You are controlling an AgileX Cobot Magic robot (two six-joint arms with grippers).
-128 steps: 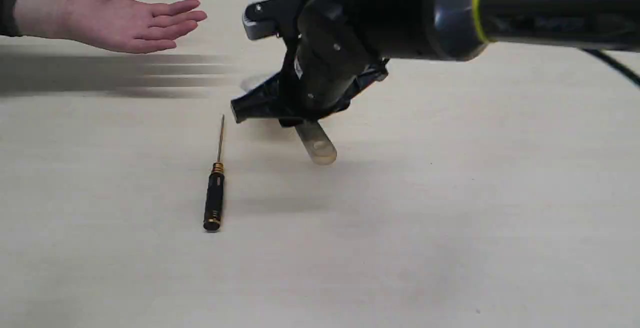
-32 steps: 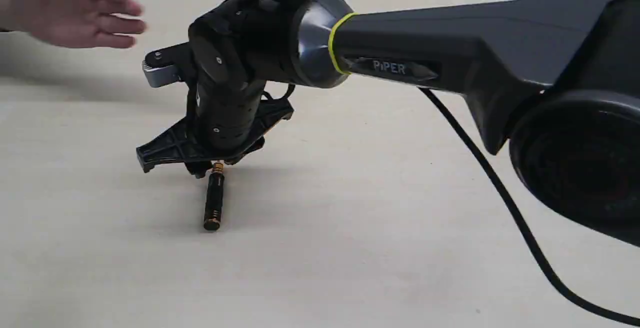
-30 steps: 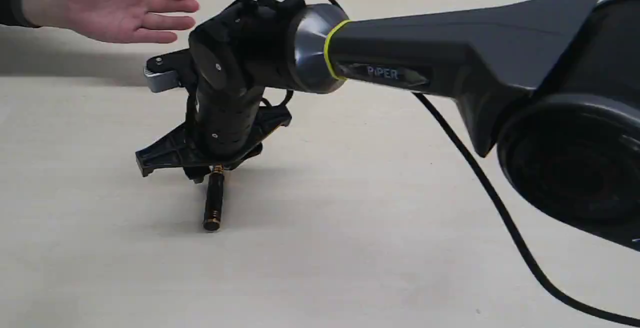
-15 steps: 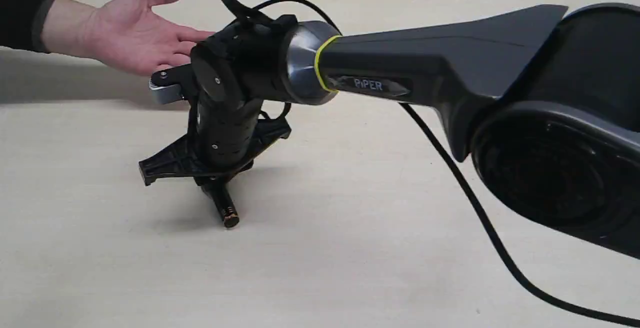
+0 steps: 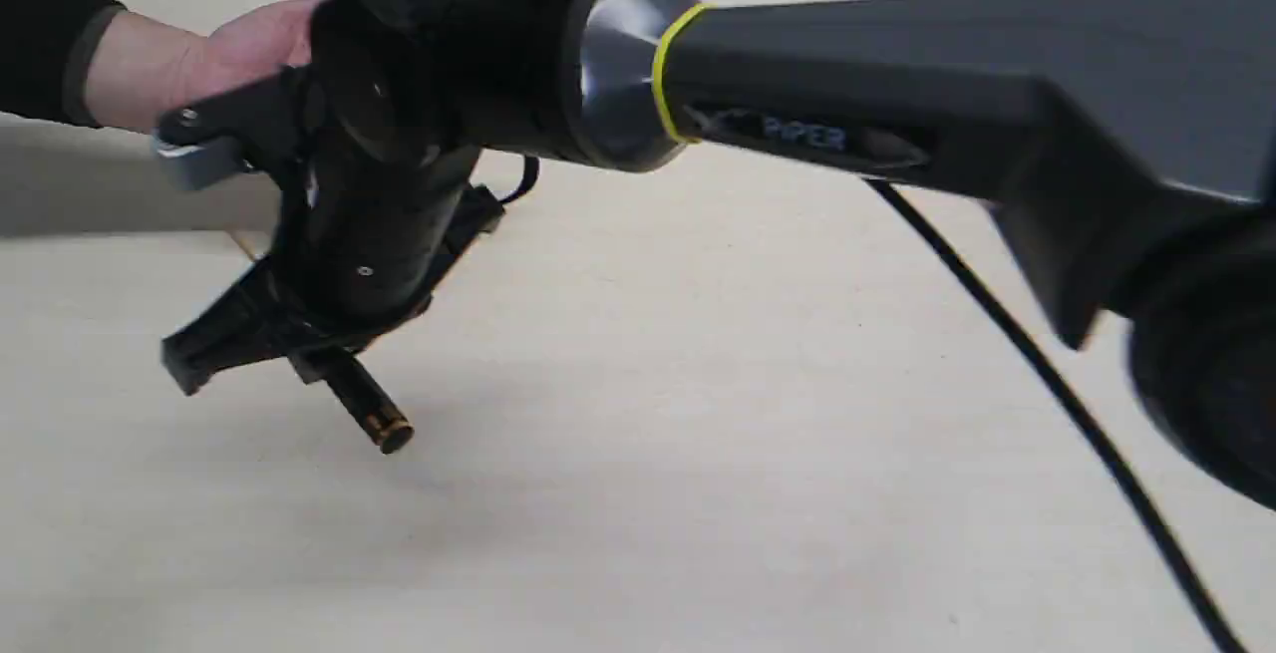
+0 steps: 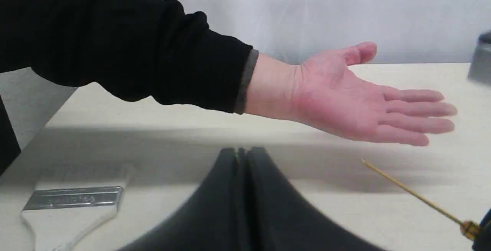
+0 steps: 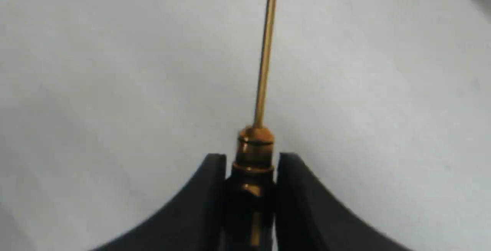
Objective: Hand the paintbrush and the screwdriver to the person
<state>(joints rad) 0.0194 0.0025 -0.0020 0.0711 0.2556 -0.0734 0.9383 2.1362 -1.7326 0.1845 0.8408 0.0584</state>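
screwdriver up, heading for the hand

exterior: right gripper (image 5: pixel 319 369) has lifted the screwdriver (image 5: pixel 367 412) off the table (image 5: pixel 758 414), now nearer the person's hand (image 5: pixel 214 50). left wrist: left gripper (image 6: pixel 241 157) jaws pressed together, empty; paintbrush (image 6: pixel 69 209) lies on table. right wrist: jaws pinching screwdriver handle. handover looks next.

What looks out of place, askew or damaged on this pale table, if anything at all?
Nothing looks damaged or spilled. One small oddity: the wide flat paintbrush with silver ferrule lies on the table, not in the person's open hand. The slim black-and-gold screwdriver is held tilted, clamped in the right gripper.
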